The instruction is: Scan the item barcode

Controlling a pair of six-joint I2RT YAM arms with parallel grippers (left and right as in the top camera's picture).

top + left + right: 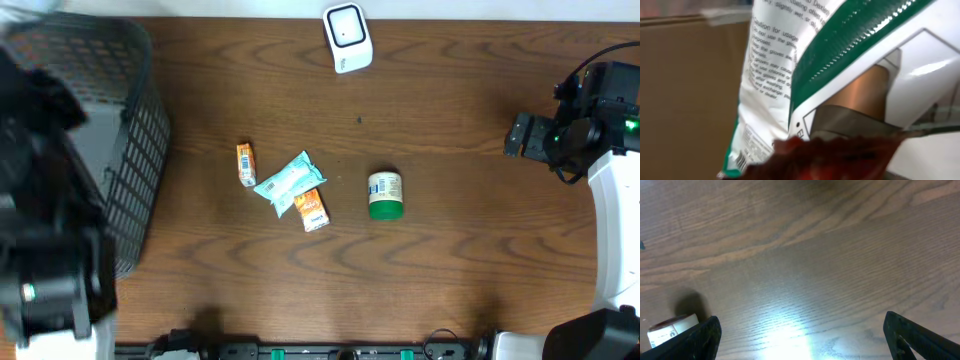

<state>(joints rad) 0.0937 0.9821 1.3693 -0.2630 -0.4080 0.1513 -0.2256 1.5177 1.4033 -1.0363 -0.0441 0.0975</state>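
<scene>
Looking at this, the scan isn't done yet imo. The left gripper [840, 157] seems pinched shut on a white-and-green bag [775, 75], with its barcode [742, 161] showing at the lower corner. That arm sits over by the basket [130, 120], well apart from the scanner [347, 38], so bringing the bag there is what's left. The right gripper [802, 335] is spread wide over the tabletop [450, 250], holding nothing.

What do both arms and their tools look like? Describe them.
Right arm: white shell links, black joints, a green light near the wrist. Its tool is black, with two dark, wedge-shaped fingers. Left arm: black and blurred, white shell low down, a small green light.
</scene>
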